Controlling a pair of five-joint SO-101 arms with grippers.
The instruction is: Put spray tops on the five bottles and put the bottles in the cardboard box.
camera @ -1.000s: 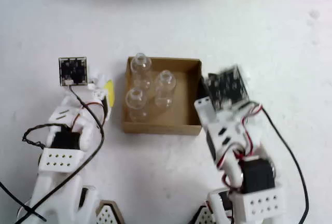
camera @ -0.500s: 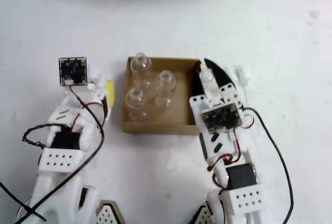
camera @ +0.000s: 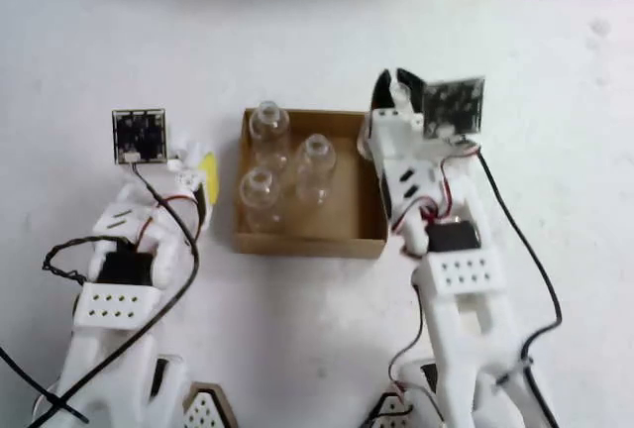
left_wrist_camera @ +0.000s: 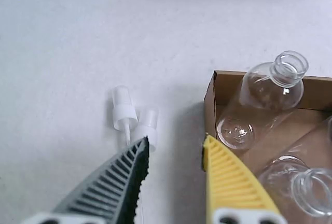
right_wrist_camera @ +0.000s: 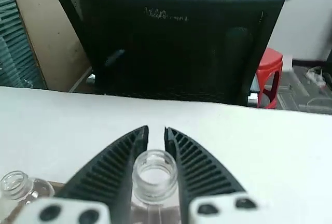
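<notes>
Judged from how things lie, the task is under way but no capping is done. 3 bottles stand in the cardboard box (camera: 307,247): the far bottle (camera: 268,123), the middle bottle (camera: 315,158) and the near bottle (camera: 260,190), each with a bare, open mouth and no spray top. A 4th, the held bottle (right_wrist_camera: 154,180), is pinched at its neck by the right gripper (right_wrist_camera: 155,130), whose black jaws press on either side just under the rim. In the high view this pair sits just past the box's far right corner, outside the box. Whether the bottle's base touches the table (camera: 515,61) I cannot tell. 2 spray tops, the farther top (left_wrist_camera: 124,111) and the nearer top (left_wrist_camera: 148,124), lie on the table touching each other, just beside the box's left wall. They are right ahead of the left gripper (left_wrist_camera: 175,141), whose grey and yellow jaws are spread and hold nothing. What is left, as I read it, is every spray top to fit and the held bottle to go into the box. The held bottle stands upright, long axis vertical, mouth up, with the right gripper coming at it roughly level and aimed at the table's far edge. The 3 boxed bottles are also upright, mouths up. The farther top seems to lie on its side, its thin tube running back toward the left gripper.
</notes>
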